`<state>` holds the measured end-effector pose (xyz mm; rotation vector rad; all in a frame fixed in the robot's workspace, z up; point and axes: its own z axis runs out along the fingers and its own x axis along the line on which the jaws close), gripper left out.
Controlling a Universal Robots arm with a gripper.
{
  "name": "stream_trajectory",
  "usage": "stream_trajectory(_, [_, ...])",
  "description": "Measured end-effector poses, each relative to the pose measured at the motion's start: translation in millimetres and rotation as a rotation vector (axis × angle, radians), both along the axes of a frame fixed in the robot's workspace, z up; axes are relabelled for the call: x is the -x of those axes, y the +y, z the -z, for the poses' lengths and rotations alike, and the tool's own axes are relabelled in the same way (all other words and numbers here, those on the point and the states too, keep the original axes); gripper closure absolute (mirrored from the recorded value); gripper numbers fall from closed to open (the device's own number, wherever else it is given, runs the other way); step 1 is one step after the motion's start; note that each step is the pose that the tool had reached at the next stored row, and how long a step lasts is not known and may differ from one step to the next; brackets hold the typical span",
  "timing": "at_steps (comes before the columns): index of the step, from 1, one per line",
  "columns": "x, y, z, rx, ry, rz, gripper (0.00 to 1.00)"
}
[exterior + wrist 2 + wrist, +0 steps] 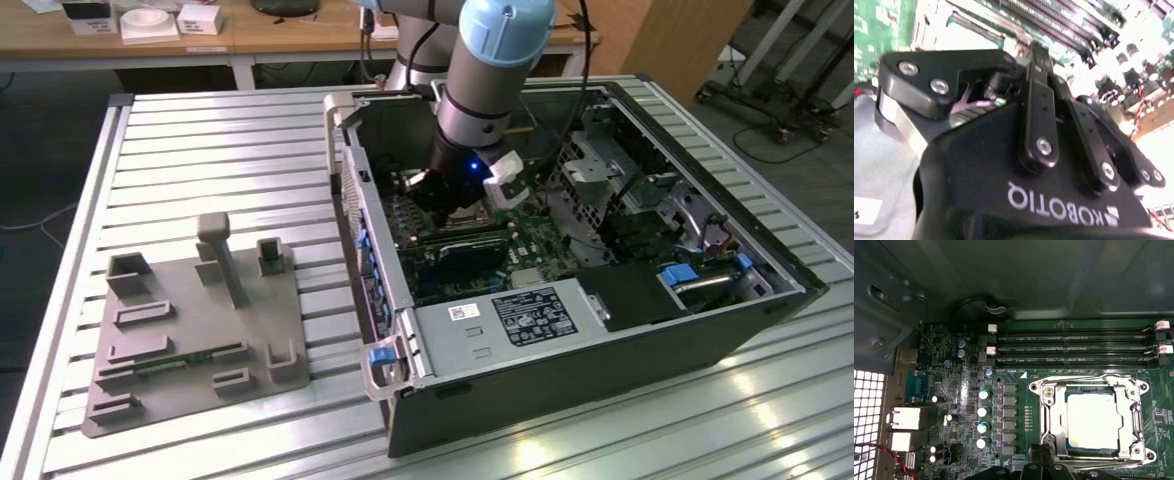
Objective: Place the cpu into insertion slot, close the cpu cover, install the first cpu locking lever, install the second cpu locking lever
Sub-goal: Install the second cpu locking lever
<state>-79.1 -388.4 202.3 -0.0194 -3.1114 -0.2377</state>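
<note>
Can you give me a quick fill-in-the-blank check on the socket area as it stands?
1. The cpu lies inside the insertion ____.
2. The cpu cover is ____ over the chip.
3. The long memory slots hold ____ modules.
4. In the exterior view the arm reaches into the black computer ____.

Missing words: slot; closed; no; case

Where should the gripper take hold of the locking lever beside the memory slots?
Probably at the raised bend in the locking lever, coming from above: it is a thin wire lying close along the cpu cover, and only the bend seems to stand clear.
</note>
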Motion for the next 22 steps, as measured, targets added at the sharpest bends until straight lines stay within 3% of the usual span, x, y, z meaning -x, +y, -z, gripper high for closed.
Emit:
stream_trajectory(5, [0.1,-3.7,1.3,-0.0094,0.0001,-0.001,0.9])
stream_trajectory(14, [0.1,-4.1,4.4,-0.0493,-0.0001,-0.004,0.9])
stream_trajectory(19, [0.1,-4.2,3.5,-0.0537,0.0001,-0.006,0.9])
stream_trajectory(22, [0.1,-4.2,-4.2,-0.0558,0.0,-0.006,0.9])
